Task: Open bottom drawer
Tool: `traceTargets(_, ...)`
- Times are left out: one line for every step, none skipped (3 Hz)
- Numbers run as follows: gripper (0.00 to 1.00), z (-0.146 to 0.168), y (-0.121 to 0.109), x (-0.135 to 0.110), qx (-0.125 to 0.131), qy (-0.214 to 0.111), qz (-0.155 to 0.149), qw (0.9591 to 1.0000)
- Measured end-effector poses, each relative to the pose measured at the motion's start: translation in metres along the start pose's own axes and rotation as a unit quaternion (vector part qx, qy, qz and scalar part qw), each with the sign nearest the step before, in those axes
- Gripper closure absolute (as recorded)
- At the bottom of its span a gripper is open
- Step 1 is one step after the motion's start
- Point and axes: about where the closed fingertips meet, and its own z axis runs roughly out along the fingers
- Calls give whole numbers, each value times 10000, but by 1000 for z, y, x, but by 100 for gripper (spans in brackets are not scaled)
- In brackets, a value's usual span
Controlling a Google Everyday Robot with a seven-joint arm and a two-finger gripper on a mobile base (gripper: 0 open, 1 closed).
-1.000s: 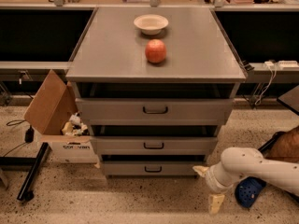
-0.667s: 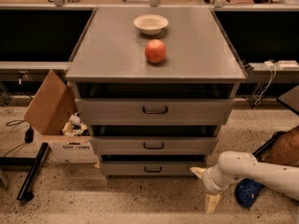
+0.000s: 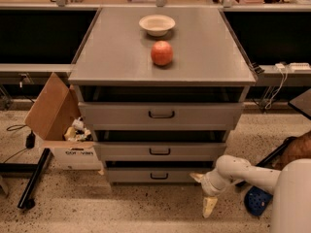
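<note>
The bench point(image 3: 112, 52) is a grey metal cabinet with three drawers in its front. The bottom drawer point(image 3: 131, 175) is the lowest one, close to the speckled floor, and has a small black loop handle point(image 3: 159, 176) at its centre. The gripper point(image 3: 203, 192) hangs low, just beside the right end of this drawer and well apart from the handle. Its jaws stand apart: one tip is near the drawer's corner, and the other points down to the floor. On the bench top stand a white bowl point(image 3: 157, 24) and a red apple point(image 3: 162, 53). An open cardboard box point(image 3: 53, 113) is at the left.
</note>
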Motion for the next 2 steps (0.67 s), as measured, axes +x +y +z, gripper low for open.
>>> traceTargets(0, 3, -3, 3, 6, 24, 23, 10000)
traceTargets(0, 21, -20, 21, 40, 141, 136, 9998)
